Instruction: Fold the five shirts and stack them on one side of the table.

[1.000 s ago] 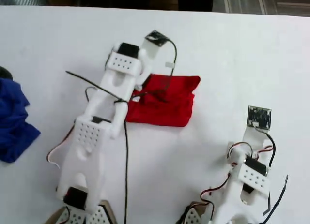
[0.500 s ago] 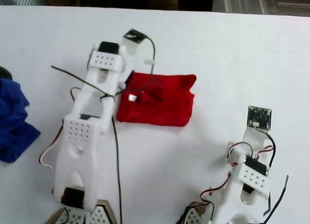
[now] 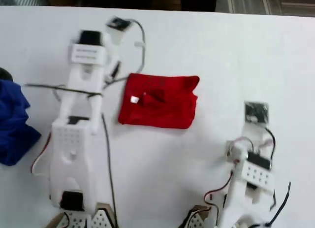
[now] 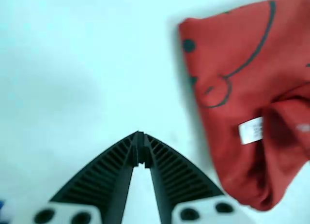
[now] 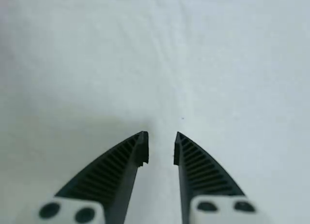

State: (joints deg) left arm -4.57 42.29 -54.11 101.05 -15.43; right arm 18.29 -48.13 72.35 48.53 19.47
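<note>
A folded red shirt [image 3: 160, 107] lies flat in the middle of the white table [image 3: 231, 55], its white tag [image 3: 134, 100] facing up. In the left wrist view the red shirt [image 4: 252, 98] lies off to one side of my left gripper [image 4: 140, 137], which is shut on nothing over bare table. In the high view my left gripper [image 3: 112, 72] hangs just left of the shirt's far left corner. My right gripper [image 5: 161, 137] is open by a narrow gap over bare table, well clear of the shirt. A crumpled blue shirt [image 3: 15, 122] sits at the left edge.
The left arm [image 3: 74, 139] stretches from the near edge toward the table's far left. The right arm [image 3: 251, 174] stays low at the near right. A dark object [image 3: 5, 74] peeks out behind the blue shirt. Bare table lies right of the red shirt.
My left arm swung left and away from the red shirt, which slid a little left and now lies free and flat. The right arm shifted slightly.
</note>
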